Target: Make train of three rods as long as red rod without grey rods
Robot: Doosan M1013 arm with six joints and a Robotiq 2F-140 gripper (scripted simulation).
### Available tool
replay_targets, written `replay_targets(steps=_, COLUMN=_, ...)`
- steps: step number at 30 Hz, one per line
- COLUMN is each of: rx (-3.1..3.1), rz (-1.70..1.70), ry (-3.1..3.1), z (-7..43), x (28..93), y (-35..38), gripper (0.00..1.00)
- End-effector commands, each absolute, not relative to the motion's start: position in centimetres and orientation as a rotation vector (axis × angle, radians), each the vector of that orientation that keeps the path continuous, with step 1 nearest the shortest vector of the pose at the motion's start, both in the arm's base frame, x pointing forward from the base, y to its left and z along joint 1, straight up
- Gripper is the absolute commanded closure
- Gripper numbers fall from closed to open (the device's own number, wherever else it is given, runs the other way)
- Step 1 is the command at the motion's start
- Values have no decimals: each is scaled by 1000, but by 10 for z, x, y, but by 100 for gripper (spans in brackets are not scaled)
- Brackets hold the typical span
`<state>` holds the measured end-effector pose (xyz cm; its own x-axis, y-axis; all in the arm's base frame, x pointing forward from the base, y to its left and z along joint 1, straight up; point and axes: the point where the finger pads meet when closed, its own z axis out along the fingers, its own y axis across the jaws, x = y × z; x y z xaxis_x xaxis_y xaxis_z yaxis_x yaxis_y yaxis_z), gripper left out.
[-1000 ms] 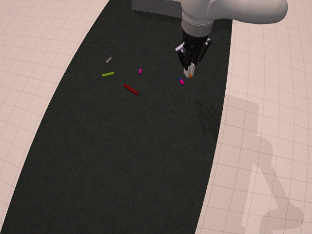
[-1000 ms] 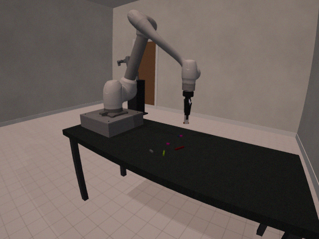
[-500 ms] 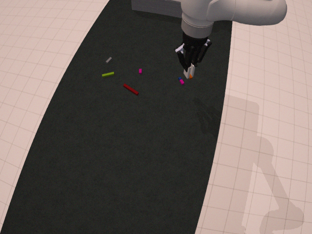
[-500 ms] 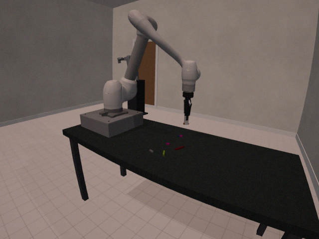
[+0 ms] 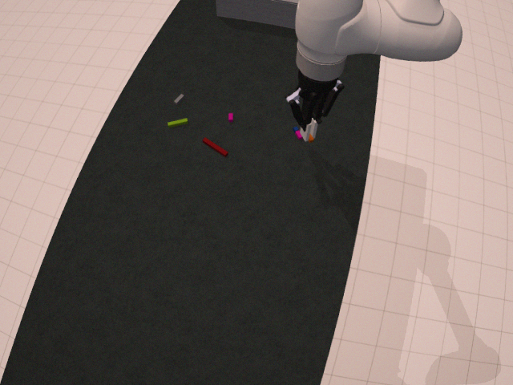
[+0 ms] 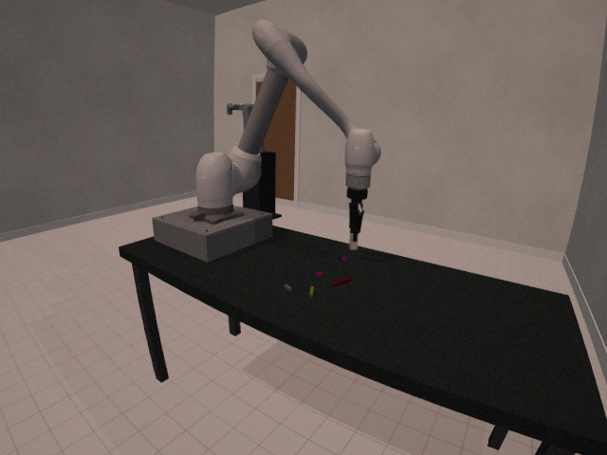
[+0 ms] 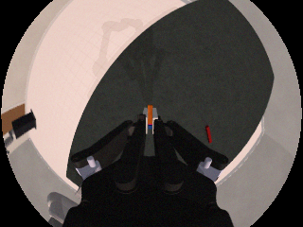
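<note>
Two short rods, blue (image 5: 296, 128) and magenta (image 5: 298, 134), lie joined near the table's (image 5: 165, 265) far edge, so I hold the orange rod (image 5: 310, 138) clamped in the tool (image 5: 309, 133) just above them to extend that line.

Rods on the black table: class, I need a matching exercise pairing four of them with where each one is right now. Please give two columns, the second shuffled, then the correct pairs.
Column 1
1. orange rod
2. blue rod
3. grey rod
4. red rod

Column 2
A. lying alone between the lime rod and the gripper
B. touching a magenta rod
C. gripped in the fingers
D. farthest from the gripper

Pairs: 1-C, 2-B, 3-D, 4-A
</note>
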<state>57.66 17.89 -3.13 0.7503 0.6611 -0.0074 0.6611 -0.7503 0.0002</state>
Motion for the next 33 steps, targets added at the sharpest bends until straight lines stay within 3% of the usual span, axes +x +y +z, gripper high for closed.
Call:
replay_targets(steps=1, rx=2936, rz=-10, ry=1109, z=-44, x=577, y=179, gripper=97)
replay_targets(steps=33, rx=2936, rz=-10, ry=1109, z=-65, x=577, y=179, gripper=97)
